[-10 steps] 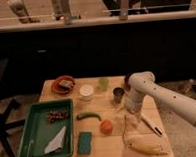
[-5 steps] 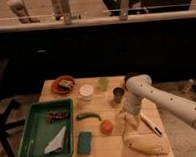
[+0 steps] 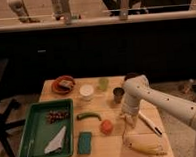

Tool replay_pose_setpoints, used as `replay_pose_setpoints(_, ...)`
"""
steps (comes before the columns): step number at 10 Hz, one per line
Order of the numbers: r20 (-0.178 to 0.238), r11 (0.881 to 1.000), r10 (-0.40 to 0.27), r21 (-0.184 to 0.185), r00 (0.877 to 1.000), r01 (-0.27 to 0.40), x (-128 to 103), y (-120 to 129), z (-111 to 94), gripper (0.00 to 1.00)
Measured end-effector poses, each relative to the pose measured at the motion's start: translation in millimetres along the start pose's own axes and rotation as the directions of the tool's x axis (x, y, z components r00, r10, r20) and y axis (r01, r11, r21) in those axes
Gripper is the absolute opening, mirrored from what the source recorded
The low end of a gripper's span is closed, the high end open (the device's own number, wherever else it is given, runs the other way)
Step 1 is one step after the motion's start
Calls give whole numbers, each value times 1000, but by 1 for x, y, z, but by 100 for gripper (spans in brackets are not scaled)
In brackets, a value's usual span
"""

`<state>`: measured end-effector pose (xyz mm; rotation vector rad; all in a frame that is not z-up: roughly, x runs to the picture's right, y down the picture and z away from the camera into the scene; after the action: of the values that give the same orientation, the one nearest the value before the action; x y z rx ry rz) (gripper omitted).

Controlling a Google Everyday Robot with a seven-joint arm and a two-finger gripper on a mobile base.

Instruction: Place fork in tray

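A light wooden desk (image 3: 158, 109) fills the lower middle of the frame. At lower left lies the tray (image 3: 25, 131), a shallow green plastic rectangle with a raised rim, holding a dark bumpy cluster (image 3: 57, 115) and a flat white folded sheet (image 3: 56, 142). Just right of it lies a small teal sponge (image 3: 85, 142). The smooth white arm (image 3: 163, 101) reaches in from the right, and its end effector (image 3: 127, 116) points down at the desk right of centre. I cannot tell how wide it stands. The fork (image 3: 126, 133), a thin pale sliver, lies on the desk just below it, above the curved yellow banana (image 3: 143, 145) and well apart from the tray. Compared with a second ago, the arm has shifted slightly left and lower, while the objects lie as before.
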<state>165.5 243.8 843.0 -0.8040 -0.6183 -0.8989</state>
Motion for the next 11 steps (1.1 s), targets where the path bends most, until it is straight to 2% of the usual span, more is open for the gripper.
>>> replay_pose_setpoints(4,2,1000,-10,-7,1000,10,-3,-3,-2,5)
replay_pose_setpoints(5,1,1000,-9,-8,1000,9,-2,-2,-1,1)
replay_pose_setpoints(8,-5,999,-35,-2,999,35,-11,-11,-6,0)
replay_pose_setpoints(11,-13,999,-39,31,999,40,-14,-13,-19,0)
